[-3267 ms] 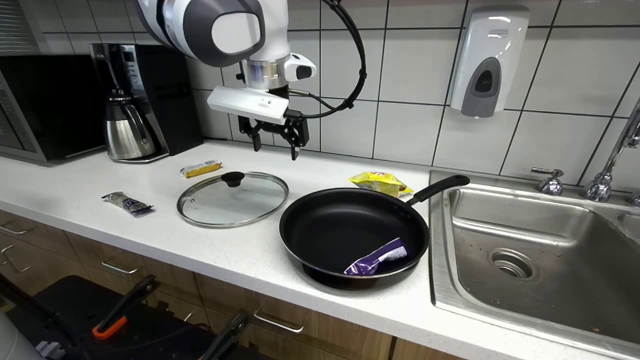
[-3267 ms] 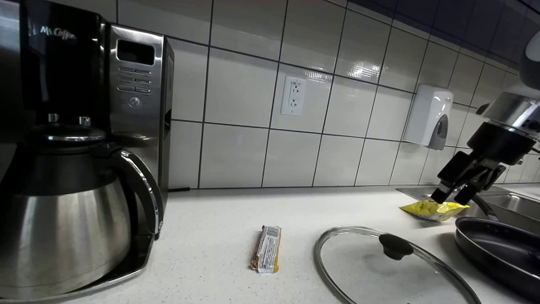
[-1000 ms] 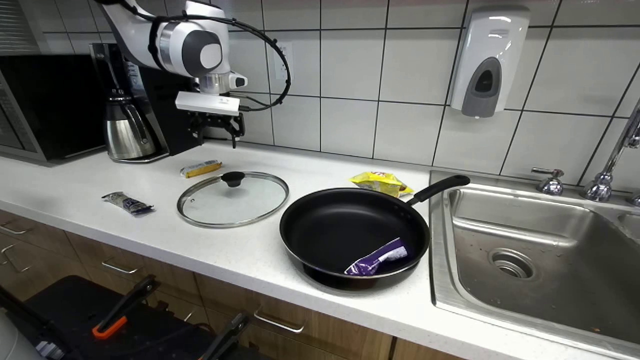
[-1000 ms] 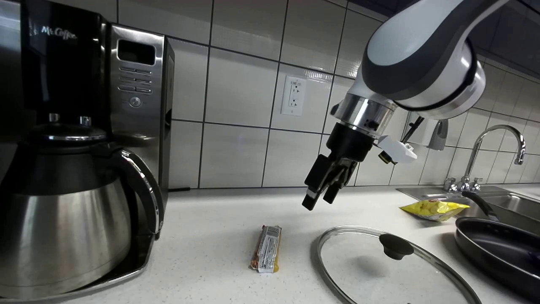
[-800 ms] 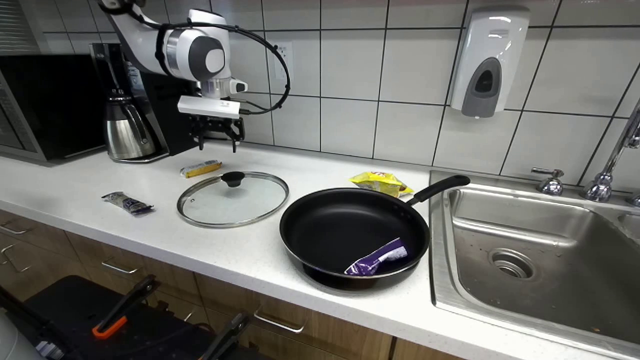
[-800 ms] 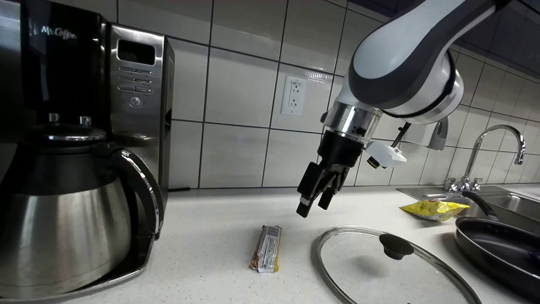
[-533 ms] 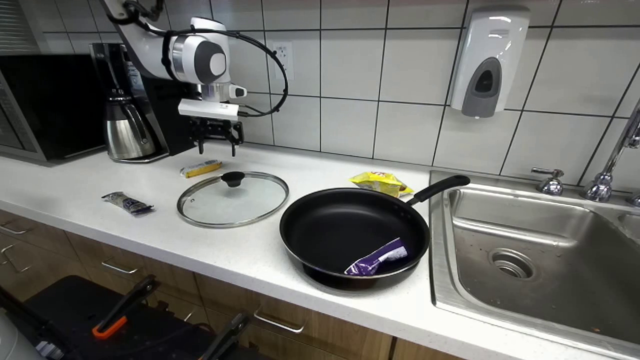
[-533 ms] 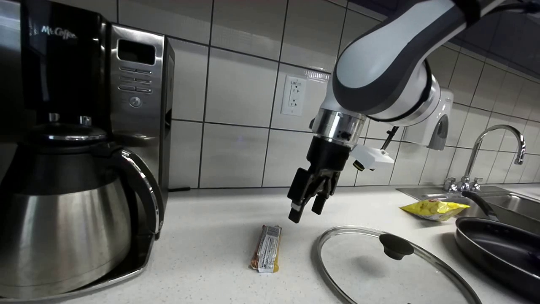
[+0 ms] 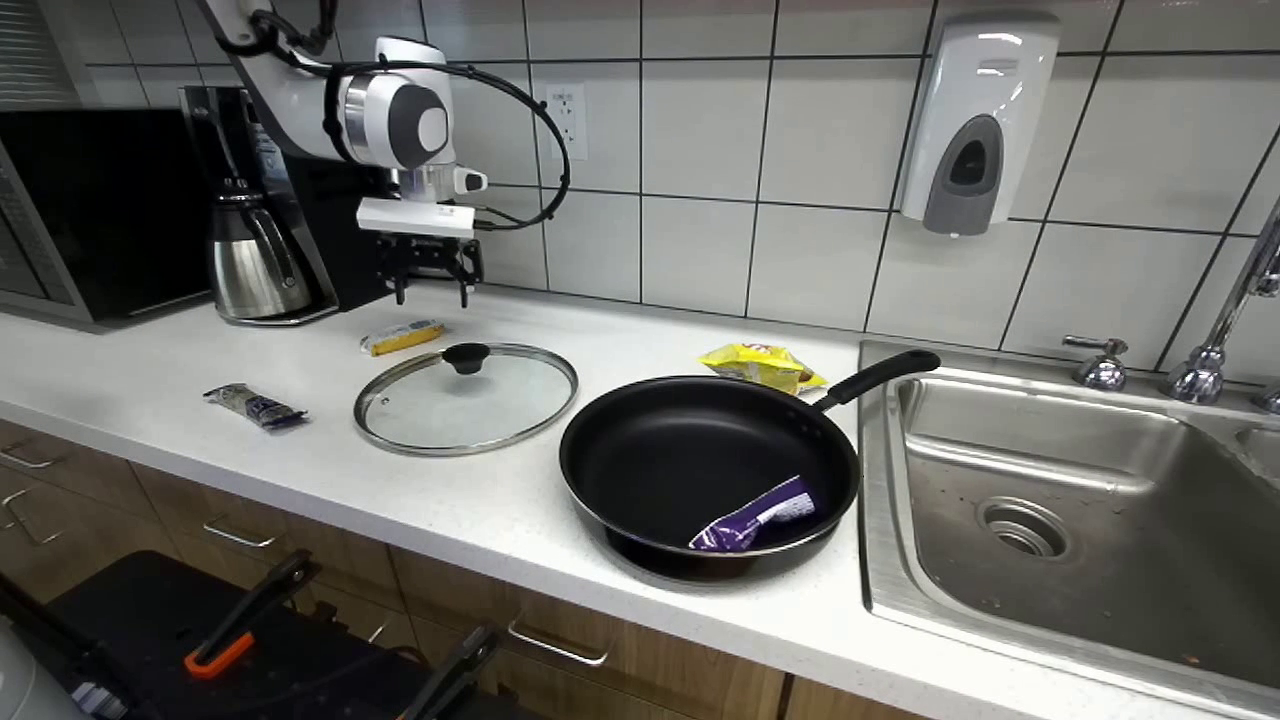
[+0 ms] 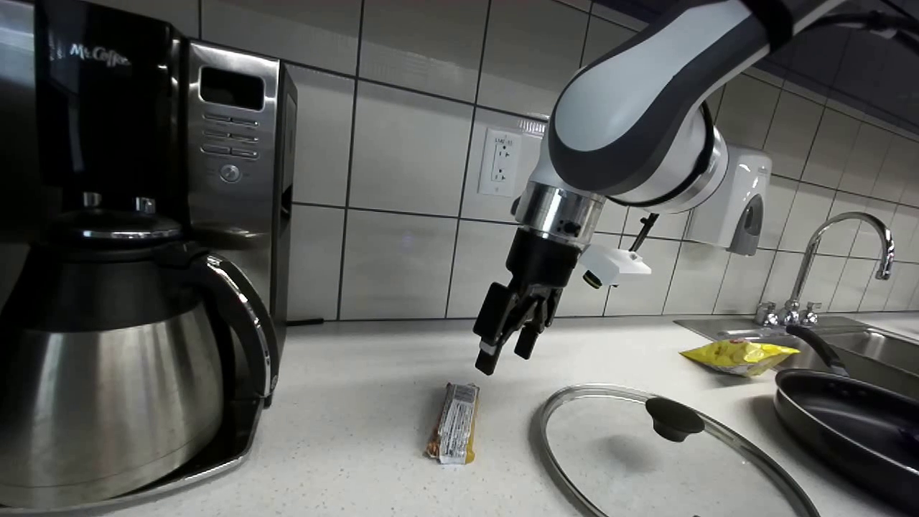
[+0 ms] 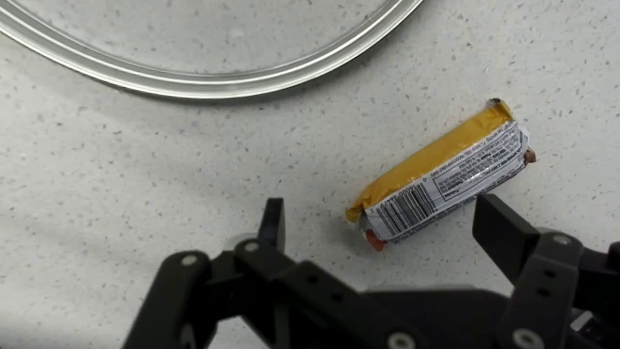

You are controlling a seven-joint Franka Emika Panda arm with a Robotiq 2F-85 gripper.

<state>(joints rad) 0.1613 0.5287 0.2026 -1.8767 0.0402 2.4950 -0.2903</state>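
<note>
My gripper (image 11: 380, 198) hangs open above the counter with nothing held. Below it lies a yellow-and-white wrapped bar (image 11: 436, 174), set at a slant and apart from the fingers (image 11: 503, 228); in the wrist view one finger overlaps its lower edge. In an exterior view the gripper (image 10: 505, 359) stands above and a little right of the bar (image 10: 454, 424); in an exterior view the bar (image 9: 402, 338) lies beneath the gripper (image 9: 432, 299). A glass lid (image 9: 465, 405) with a black knob rests close by; its metal rim (image 11: 218, 87) crosses the top of the wrist view.
A black pan (image 9: 660, 440) holds a purple packet (image 9: 755, 518). Behind it lies a yellow bag (image 9: 765, 366), with the sink (image 9: 1060, 440) to the right. A dark-wrapped bar (image 9: 255, 406) lies near the counter's front edge. A coffee maker (image 10: 233, 136) stands against the tiled wall.
The arm has come across from the pan side to above the yellow bar. During the last second it dropped slightly, then drifted further left. The jaws stayed open; the objects have not moved.
</note>
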